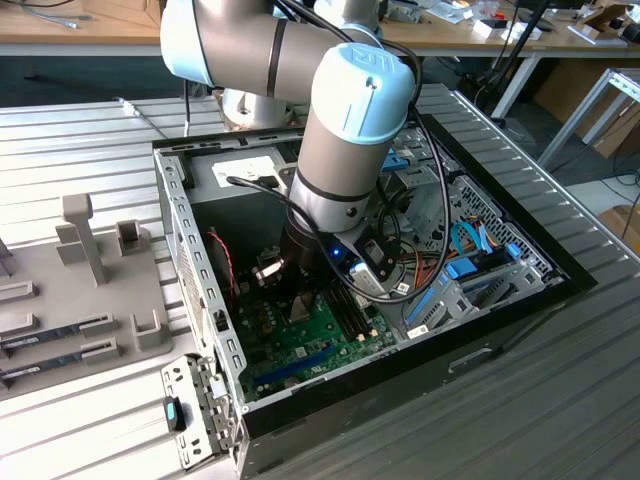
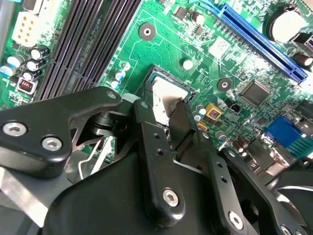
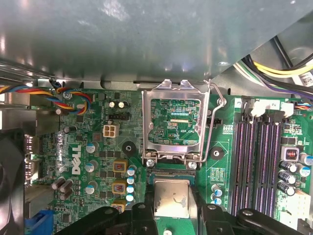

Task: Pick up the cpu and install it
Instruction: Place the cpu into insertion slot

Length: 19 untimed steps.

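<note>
The cpu (image 3: 171, 198), a small square chip with a silver top plate, sits between the black fingers (image 3: 144, 213) of my gripper (image 3: 172, 208), which is shut on it. In the second wrist view the cpu (image 2: 164, 95) hangs tilted just over the square socket opening (image 2: 149, 73) on the green motherboard (image 2: 195, 44), with my gripper (image 2: 168, 115) around it. The socket's metal lid (image 3: 173, 122) stands hinged open beside the chip, and its wire lever (image 3: 215, 117) is swung out. In the exterior view the arm (image 1: 345, 150) reaches down into the open computer case (image 1: 480, 330).
Black memory slots (image 3: 259, 152) run beside the socket, and a long blue slot (image 2: 259, 34) lies farther off. The case's metal wall (image 3: 146, 34) rises behind the lid. Coloured cables (image 3: 49, 95) hang nearby. A grey tray (image 1: 90, 300) lies on the exterior view's left.
</note>
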Available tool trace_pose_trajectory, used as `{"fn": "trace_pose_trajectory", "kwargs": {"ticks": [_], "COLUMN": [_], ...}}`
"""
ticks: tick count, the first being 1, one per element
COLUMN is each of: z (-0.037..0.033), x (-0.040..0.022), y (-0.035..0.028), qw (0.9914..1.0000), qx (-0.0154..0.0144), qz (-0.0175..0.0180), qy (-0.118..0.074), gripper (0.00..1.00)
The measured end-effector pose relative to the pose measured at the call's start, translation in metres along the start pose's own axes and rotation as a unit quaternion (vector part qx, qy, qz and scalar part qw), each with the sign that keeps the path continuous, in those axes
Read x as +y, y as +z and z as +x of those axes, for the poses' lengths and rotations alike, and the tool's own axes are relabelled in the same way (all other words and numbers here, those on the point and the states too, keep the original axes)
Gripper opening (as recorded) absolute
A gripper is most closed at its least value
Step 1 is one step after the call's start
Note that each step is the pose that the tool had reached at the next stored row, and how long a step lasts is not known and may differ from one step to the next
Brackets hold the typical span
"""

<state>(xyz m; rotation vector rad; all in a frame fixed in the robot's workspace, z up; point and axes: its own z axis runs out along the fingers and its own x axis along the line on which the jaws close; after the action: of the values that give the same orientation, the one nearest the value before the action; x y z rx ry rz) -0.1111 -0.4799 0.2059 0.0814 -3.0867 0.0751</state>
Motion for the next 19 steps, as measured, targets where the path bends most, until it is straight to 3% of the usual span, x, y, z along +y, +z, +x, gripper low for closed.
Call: {"fn": "trace_pose_trajectory", "kwargs": {"ticks": [8,9,19], "z": [0.0,0.0,-0.0006], "x": [0.0001,0.0001,0.0002], "y": [0.0009,0.001,0.0039], "qw": [1.0,1.0,1.0], "qx": [0.0,0.0,0.0001], "qz": [-0.0002,-0.0003,-0.0002], "qy": [0.0,0.0,0.0], "gripper": [0.4,0.46,0.46]}}
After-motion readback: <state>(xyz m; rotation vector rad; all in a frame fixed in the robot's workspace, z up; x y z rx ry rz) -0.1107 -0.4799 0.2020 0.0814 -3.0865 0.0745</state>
